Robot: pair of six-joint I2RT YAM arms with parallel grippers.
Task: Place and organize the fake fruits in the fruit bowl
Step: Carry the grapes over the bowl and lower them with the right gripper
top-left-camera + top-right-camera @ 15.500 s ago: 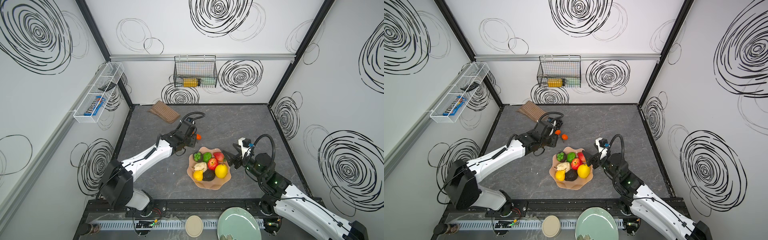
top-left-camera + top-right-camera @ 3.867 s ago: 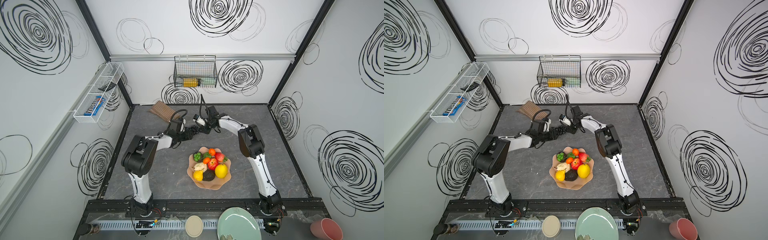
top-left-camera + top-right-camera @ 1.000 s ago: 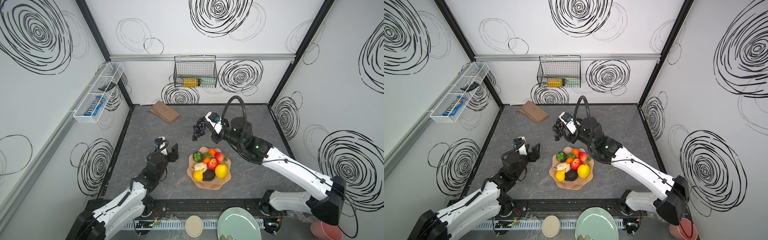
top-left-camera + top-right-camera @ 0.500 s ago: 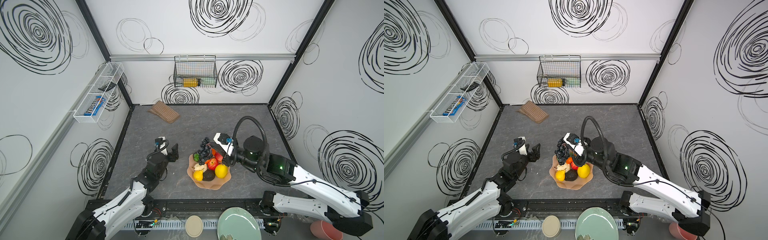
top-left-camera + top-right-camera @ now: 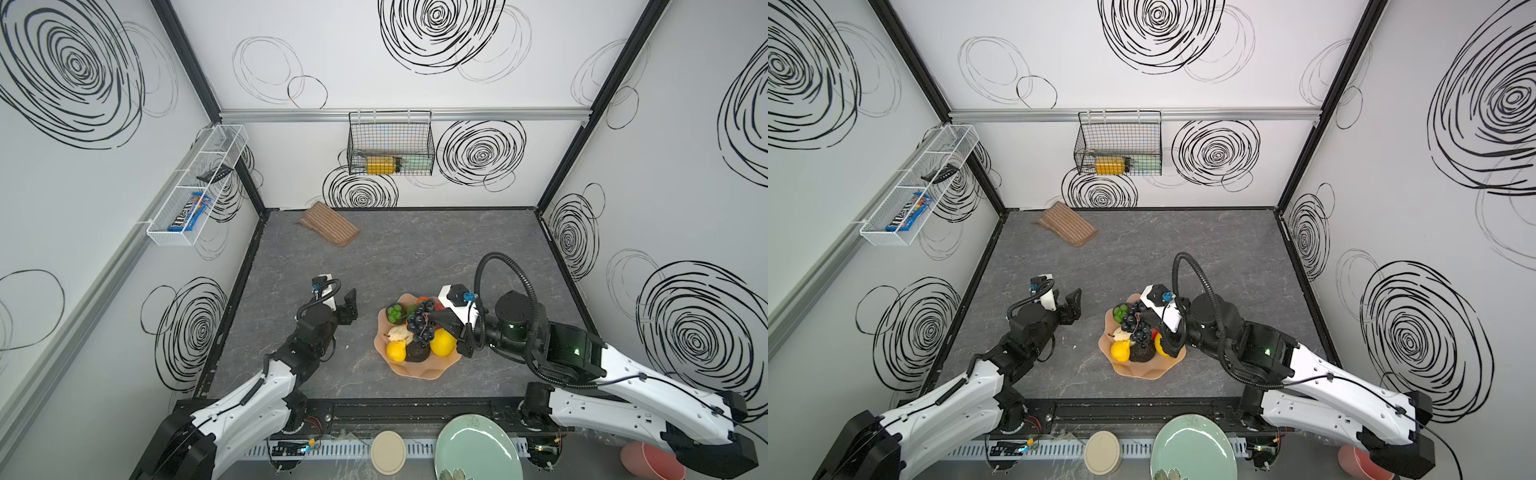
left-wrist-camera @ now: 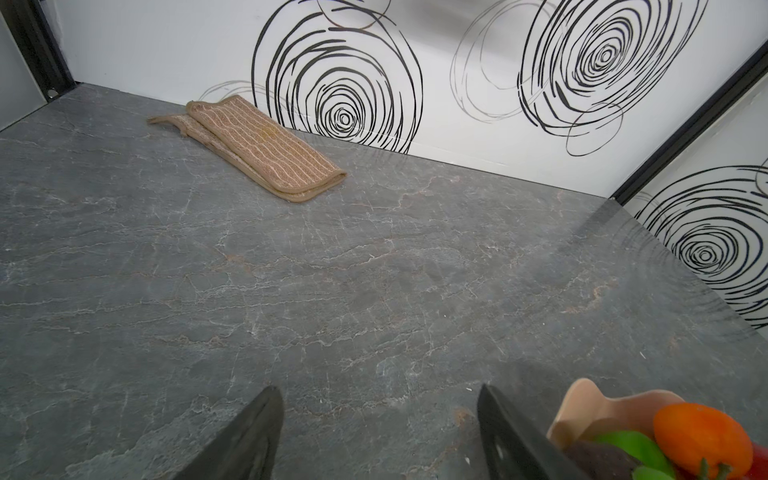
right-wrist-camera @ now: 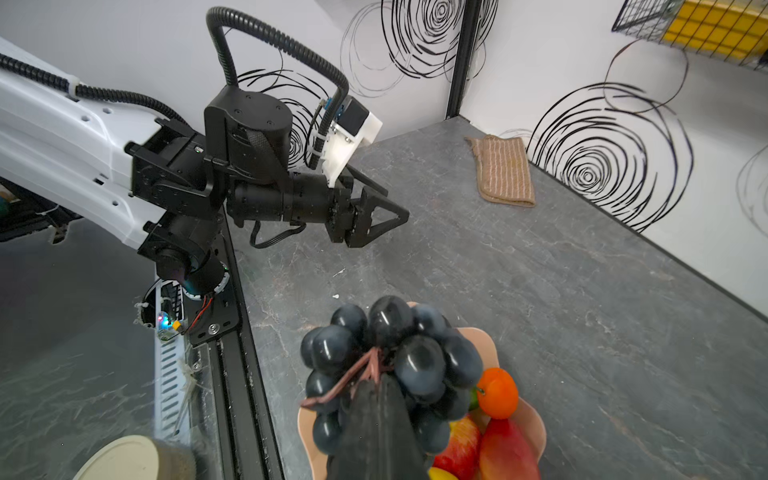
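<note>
The right gripper [image 7: 376, 388] is closed on the reddish stem of the dark grape bunch [image 5: 420, 322]. It holds the bunch over the far part of the fruit bowl [image 5: 415, 371]. In both top views the grapes cover some fruits below them, and I cannot tell if the bunch touches those fruits or hangs free above them.

The fruit bowl stands on the grey table [image 5: 415, 257], in the near half and a little to the right of the middle. Several fake fruits lie inside it:
- The yellow lemon [image 5: 441, 343] is on the right side.
- The yellow pear [image 5: 397, 351] is on the near left side.
- The dark avocado [image 5: 417, 353] lies between these two.
- The beige fruit [image 5: 398, 332] lies just beyond the pear.
- A green fruit [image 5: 395, 312] is at the far left edge.
- In the right wrist view an orange tangerine [image 7: 496, 392] and a red apple [image 7: 461, 451] show beside the grapes.

The left gripper [image 6: 378, 392] is to the left of the bowl, near it but apart. Its jaws stand wide and nothing is between them. A brown striped cloth [image 5: 328, 224] lies at the far left of the table, well apart from the bowl.
</note>
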